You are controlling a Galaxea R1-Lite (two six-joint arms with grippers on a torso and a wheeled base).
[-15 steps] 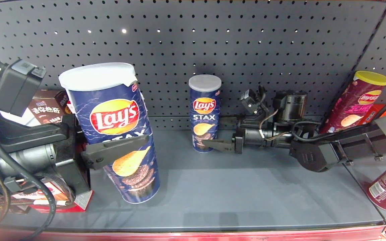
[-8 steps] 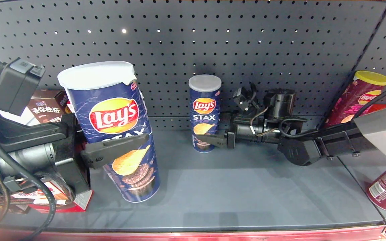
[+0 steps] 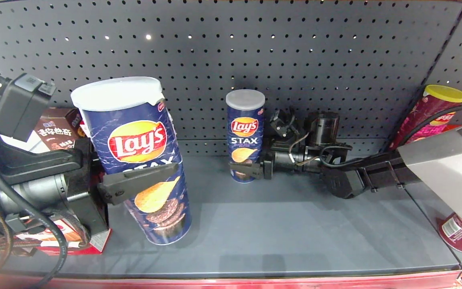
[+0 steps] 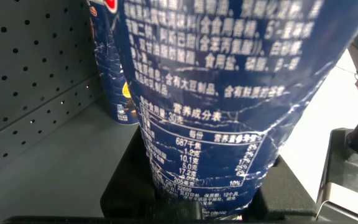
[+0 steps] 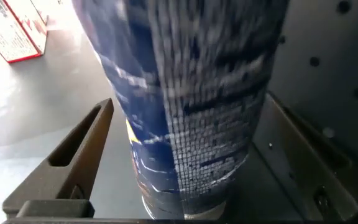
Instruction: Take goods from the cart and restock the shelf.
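My left gripper (image 3: pixel 150 176) is shut on a large blue chips can (image 3: pixel 134 152) with a white lid, held slightly tilted at the front left of the grey shelf (image 3: pixel 275 233). Up close, the same blue can (image 4: pixel 216 93) sits between the left gripper (image 4: pixel 210 199) fingers. A second blue chips can (image 3: pixel 245 132) stands upright against the pegboard. My right gripper (image 3: pixel 243 168) reaches in from the right and is open around its lower part. In the right wrist view this second can (image 5: pixel 191 93) stands between the fingers (image 5: pixel 73 155) with gaps on both sides.
A maroon can with a yellow lid (image 3: pixel 427 120) leans at the far right, and another maroon can (image 3: pixel 459 237) lies below it. Red boxes (image 3: pixel 70 241) and a brown box (image 3: pixel 54 128) sit at the left. The pegboard (image 3: pixel 295 60) closes the back.
My right arm has slid left, bringing its open fingers further around the back can. The left gripper and its can have barely shifted.
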